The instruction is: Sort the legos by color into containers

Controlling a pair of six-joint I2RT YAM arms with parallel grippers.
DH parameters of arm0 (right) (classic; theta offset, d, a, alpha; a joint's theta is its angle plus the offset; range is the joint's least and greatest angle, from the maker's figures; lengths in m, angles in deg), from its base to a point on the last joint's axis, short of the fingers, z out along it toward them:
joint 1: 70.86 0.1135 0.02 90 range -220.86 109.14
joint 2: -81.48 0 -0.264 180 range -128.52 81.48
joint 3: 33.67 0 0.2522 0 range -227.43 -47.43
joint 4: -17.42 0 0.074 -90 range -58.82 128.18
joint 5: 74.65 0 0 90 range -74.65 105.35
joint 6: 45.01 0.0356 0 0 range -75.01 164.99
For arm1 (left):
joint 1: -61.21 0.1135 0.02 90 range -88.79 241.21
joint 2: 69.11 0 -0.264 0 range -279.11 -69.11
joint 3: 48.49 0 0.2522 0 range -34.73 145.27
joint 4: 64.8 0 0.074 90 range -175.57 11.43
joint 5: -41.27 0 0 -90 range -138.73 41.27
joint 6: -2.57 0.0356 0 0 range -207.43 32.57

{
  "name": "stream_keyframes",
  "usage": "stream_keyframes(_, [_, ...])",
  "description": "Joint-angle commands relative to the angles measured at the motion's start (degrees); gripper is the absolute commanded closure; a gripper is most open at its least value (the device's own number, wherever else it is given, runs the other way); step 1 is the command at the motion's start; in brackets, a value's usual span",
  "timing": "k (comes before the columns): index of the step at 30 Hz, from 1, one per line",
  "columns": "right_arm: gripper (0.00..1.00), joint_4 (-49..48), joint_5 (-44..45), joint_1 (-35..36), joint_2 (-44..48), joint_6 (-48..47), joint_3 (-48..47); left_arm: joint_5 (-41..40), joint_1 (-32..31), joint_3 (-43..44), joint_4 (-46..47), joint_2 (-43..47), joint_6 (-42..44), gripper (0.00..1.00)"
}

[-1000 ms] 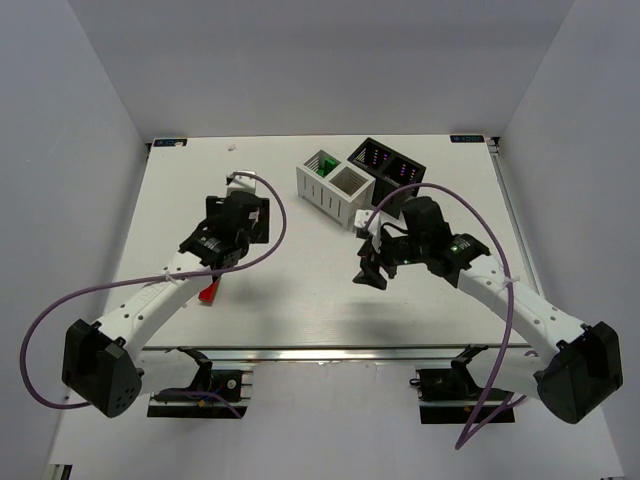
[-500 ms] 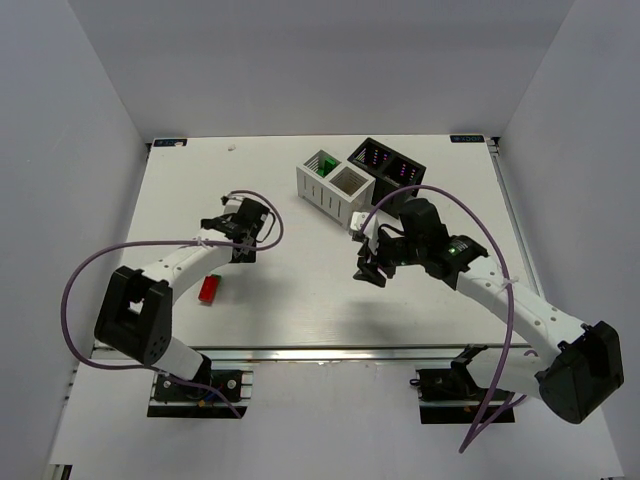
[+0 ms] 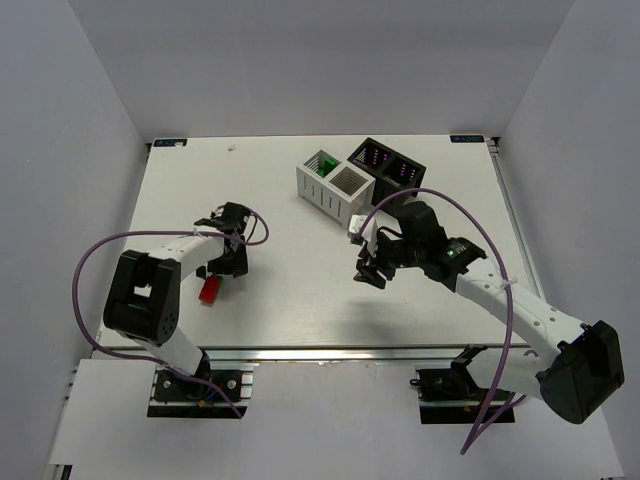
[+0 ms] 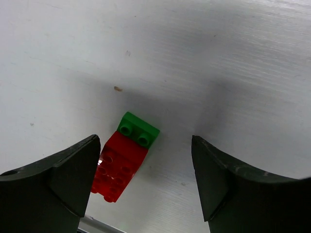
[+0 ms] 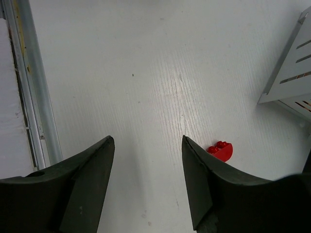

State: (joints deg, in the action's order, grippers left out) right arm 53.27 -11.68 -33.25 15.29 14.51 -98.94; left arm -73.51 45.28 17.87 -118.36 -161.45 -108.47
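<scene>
**Hovering over loose bricks, both tools spread**

My left tool (image 4: 145, 145) hangs above the surface (image 4: 218, 58) with its fingers (image 4: 63, 174) wide apart and nothing between them. Straight below, inside the gap as the wrist view shows it, a red brick (image 4: 119, 167) lies flat. A green brick (image 4: 139, 130) touches its far end, and the two sit in line, studs up. From above, the red brick lies near the left front of the surface, just beside my left tool and well apart from both bins.

My right tool (image 5: 146, 141) is spread too and grips nothing. A small red piece (image 5: 221, 151), rounded on one side, lies on the surface just beside one finger. A corner of the white bin (image 5: 286, 73) shows near it at the edge of the wrist view. A metal rail (image 5: 29, 82) runs along the opposite edge.

The white bin stands at the far middle of the surface, with the black bin (image 3: 388, 165) on its right. I cannot tell whether the two touch. A bright green brick (image 3: 322, 166) lies in the white bin's left compartment.
</scene>
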Motion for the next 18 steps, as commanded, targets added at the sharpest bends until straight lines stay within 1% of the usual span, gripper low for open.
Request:
stream_keyframes(1, [0.37, -2.1, 0.5, 0.4, 1.2, -0.6, 0.2, 4.7, 0.2, -1.4, 0.5, 0.8, -0.1, 0.15])
stream_keyframes(8, [0.37, -2.5, 0.7, 0.5, 1.5, -0.7, 0.4, 5.9, 0.3, -1.6, -1.2, 2.4, -1.5, 0.17])
stream_keyframes(12, [0.37, -2.4, 0.9, 0.4, 1.5, -0.8, 0.3, 10.3, 0.3, -1.4, -1.3, 3.7, -1.0, 0.20])
stream_keyframes(18, [0.37, -2.6, 1.0, 0.5, 1.4, -0.9, 0.4, 12.6, 0.2, -0.6, -2.9, 2.7, -1.2, 0.21])
